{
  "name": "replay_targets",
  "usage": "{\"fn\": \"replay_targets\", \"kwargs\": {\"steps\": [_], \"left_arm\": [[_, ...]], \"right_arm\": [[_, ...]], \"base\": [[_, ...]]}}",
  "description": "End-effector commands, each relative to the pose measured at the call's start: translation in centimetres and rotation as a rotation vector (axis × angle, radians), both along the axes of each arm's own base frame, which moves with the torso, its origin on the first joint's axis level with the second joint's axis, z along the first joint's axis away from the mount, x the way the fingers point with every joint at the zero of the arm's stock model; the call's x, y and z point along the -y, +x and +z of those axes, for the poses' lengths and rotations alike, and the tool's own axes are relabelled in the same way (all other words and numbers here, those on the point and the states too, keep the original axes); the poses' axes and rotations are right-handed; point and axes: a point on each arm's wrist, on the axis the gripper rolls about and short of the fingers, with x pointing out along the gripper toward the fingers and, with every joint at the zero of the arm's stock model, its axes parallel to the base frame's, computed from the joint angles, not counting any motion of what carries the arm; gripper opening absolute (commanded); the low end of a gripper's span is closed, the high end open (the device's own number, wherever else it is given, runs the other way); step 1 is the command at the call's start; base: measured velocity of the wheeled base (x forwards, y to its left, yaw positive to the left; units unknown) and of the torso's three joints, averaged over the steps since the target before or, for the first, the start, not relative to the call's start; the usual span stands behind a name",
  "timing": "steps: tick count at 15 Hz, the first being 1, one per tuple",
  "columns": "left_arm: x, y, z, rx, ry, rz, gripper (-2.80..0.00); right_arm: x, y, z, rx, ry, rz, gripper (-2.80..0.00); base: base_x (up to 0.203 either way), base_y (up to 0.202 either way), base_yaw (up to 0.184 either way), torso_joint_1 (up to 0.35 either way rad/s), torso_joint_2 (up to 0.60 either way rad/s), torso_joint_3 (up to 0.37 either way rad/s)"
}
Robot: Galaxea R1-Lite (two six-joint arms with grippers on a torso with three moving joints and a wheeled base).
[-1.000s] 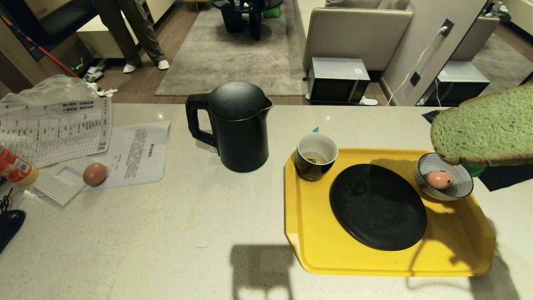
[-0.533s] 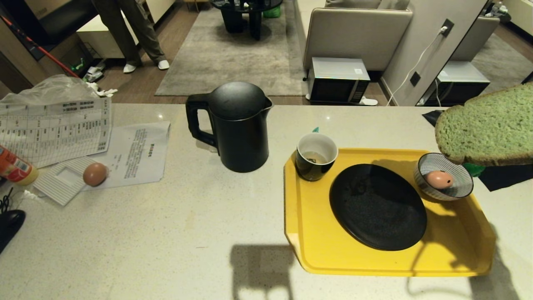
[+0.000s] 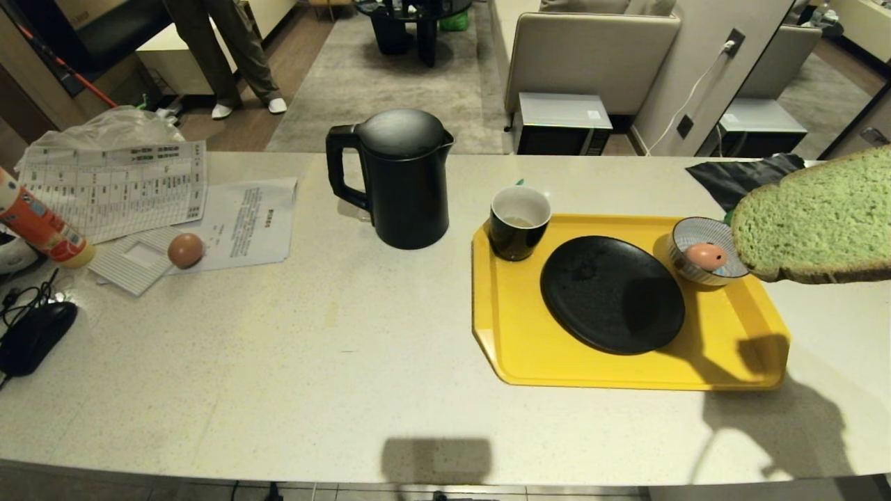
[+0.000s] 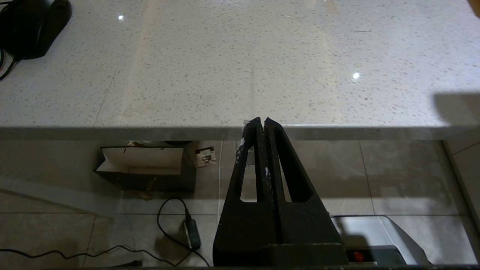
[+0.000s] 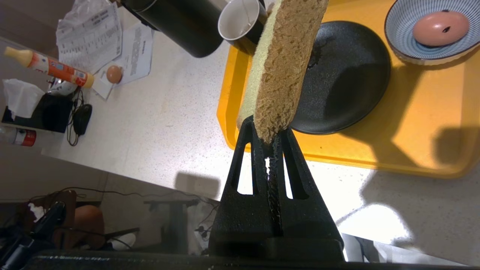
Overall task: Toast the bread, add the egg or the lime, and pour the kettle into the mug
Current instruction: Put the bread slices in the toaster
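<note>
My right gripper pinches the bread above the yellow tray, hiding the striped bowl's edge; left gripper closed, empty.

- Our right gripper has its 2 black fingers pinched onto the lower edge of the bread, which stands on edge between them, crust side toward the wrist camera.
- We hold that gripper in the air over the counter's near right part, just off the near edge of the yellow tray.
- In the head view, none of our right arm shows; only the held slice enters from the right.
- Our left gripper has its 2 fingers pressed flat together, holding nothing.
- We keep it parked low, tips level with the counter's near edge, over the floor.
</note>
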Motion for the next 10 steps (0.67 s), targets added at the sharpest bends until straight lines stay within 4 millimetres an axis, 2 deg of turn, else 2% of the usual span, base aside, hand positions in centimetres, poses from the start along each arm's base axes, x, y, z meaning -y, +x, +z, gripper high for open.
{"fn": "replay_targets", "kwargs": {"steps": [1,10], "left_arm": [[0.0,-0.01,0.0,0.001,0.001,0.003,-2.8],[0.0,0.01,0.0,-0.001,0.0,0.003,-2.8]], "right_arm": [[0.0,0.03,-0.06,-0.004,0.004,0.003,-2.8],[0.07,-0.12,-0.09,0.001,-0.005,-0.041,-2.8]], "base": [[0.0,0.0,0.0,0.0,0.0,0.0],[0.0,0.0,0.0,0.0,0.0,0.0]]}}
